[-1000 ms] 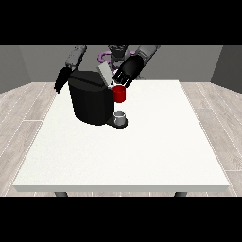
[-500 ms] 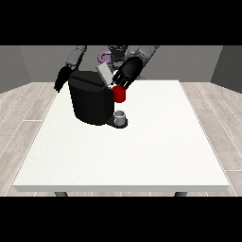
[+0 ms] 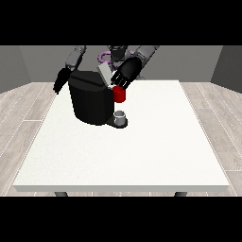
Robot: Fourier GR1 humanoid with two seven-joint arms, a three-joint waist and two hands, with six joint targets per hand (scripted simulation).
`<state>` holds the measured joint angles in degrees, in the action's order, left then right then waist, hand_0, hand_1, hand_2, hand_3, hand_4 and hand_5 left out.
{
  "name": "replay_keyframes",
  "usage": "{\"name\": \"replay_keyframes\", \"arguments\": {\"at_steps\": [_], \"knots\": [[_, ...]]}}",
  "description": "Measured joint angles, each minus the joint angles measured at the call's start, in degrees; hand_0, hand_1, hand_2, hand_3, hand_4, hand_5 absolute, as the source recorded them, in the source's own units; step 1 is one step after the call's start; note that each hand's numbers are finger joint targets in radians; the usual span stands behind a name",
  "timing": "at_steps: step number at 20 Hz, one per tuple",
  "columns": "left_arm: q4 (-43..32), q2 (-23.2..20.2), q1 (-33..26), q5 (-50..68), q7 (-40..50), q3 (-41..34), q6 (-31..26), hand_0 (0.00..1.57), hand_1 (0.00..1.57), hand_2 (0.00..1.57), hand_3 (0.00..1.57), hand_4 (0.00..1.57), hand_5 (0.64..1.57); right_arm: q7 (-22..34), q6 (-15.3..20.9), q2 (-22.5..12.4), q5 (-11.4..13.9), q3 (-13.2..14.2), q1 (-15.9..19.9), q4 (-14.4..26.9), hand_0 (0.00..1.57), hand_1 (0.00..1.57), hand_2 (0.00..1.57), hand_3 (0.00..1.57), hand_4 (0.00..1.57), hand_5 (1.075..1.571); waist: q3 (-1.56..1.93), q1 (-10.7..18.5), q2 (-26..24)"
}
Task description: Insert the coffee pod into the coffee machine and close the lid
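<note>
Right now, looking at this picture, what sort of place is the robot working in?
Probably a bare test room or plain kitchen corner set up for coffee making: a large white table, a black coffee machine standing on it, a pale wood-plank floor and grey walls behind.

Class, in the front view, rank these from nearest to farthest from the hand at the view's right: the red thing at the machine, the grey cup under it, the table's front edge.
From the hand at the view's right:
1. Red thing at the machine, just below the hand.
2. Grey cup, lower, on the machine's base.
3. Table's front edge, toward the camera.

Even, soft light from above; no clear shadow on the table; no glare.
</note>
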<state>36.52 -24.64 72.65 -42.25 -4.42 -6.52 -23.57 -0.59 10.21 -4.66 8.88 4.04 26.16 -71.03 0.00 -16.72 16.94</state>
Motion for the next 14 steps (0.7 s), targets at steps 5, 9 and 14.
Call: {"name": "replay_keyframes", "arguments": {"at_steps": [5, 9, 14], "knots": [[-0.28, -0.85, 1.56, -0.31, -0.61, -0.35, 0.35, 1.2, 1.2, 1.22, 1.18, 0.36, 1.571, 0.35, 0.7, -0.02, 0.35, 0.09, 1.81, -0.05, 0.0, 0.0, 0.0, 0.0, 0.0, 1.571, 0.01, -0.23, 1.34], [0.06, -1.45, 2.07, -0.82, -1.65, -0.36, 1.5, 1.27, 1.27, 1.27, 1.18, 0.17, 1.571, -0.81, 0.96, -0.03, 0.31, 0.34, 1.89, 0.29, 0.0, 0.0, 0.0, 0.0, 0.0, 1.571, 0.01, -0.18, 2.02], [-0.22, -2.61, 0.82, -3.23, -3.01, 1.2, 3.17, 1.21, 1.21, 1.22, 1.09, 0.0, 1.571, 0.02, -0.11, -0.54, 0.01, 0.1, 1.16, -0.46, 0.0, 0.0, 0.0, 0.0, 0.0, 1.571, 0.02, -1.01, 1.71]]}}
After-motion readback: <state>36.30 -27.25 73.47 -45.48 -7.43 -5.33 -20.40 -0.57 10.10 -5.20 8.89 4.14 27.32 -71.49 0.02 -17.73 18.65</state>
